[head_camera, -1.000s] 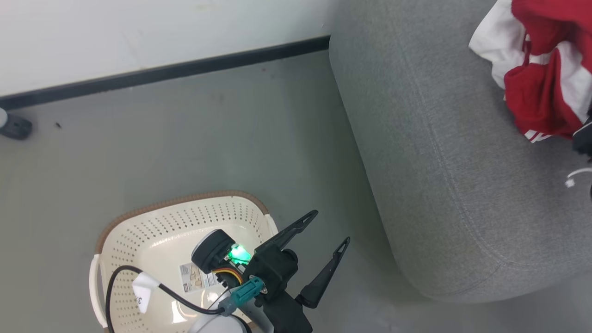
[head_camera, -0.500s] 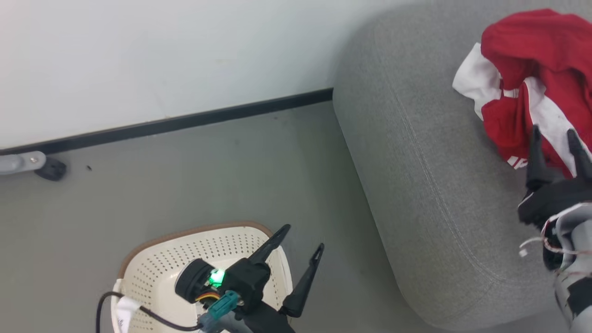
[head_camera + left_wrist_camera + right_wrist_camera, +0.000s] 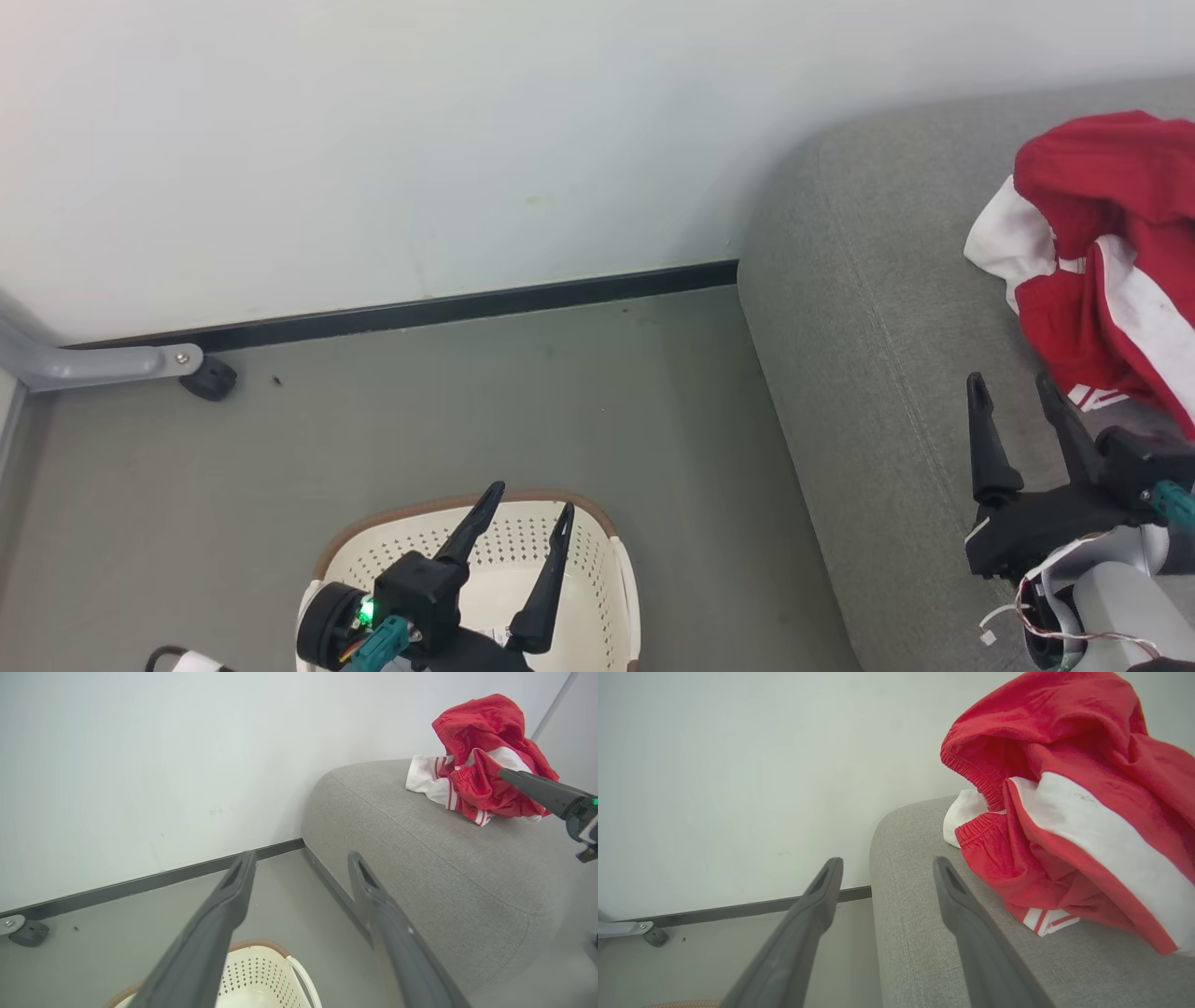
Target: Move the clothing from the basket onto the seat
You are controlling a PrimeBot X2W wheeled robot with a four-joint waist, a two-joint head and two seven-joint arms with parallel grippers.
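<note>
The clothing point(image 3: 1102, 271) lies in a rumpled red and white heap on top of the seat point(image 3: 868, 373), toward the seat's wall end; none of it hangs over the seat's rounded edge; the left wrist view shows the heap point(image 3: 481, 760) standing tall on the grey top point(image 3: 420, 858), with striped trim at its foot; the right wrist view shows it point(image 3: 1064, 812) close up, an elastic waistband and a broad white panel turned outward, resting on the weave point(image 3: 924, 933).

The right gripper point(image 3: 1010, 381) hangs over the seat, just beside the heap on its near side and apart from it; its fingers point(image 3: 808, 914) are spread with nothing between them, and one finger point(image 3: 537, 788) crosses in front of the heap in the left wrist view.

The basket point(image 3: 607, 560) stands on the floor point(image 3: 560, 420) to the left of the seat, near its side but not touching; its brown rim and holed wall point(image 3: 261, 970) face up.

The left gripper point(image 3: 530, 497) hovers over the basket, left of the seat; its fingers point(image 3: 215, 924) are spread and carry nothing.

Behind the seat rises a white wall point(image 3: 467, 140) with a dark skirting point(image 3: 467, 306); well left of the seat, a grey leg with a black foot point(image 3: 210, 378) rests on the floor at the skirting.
</note>
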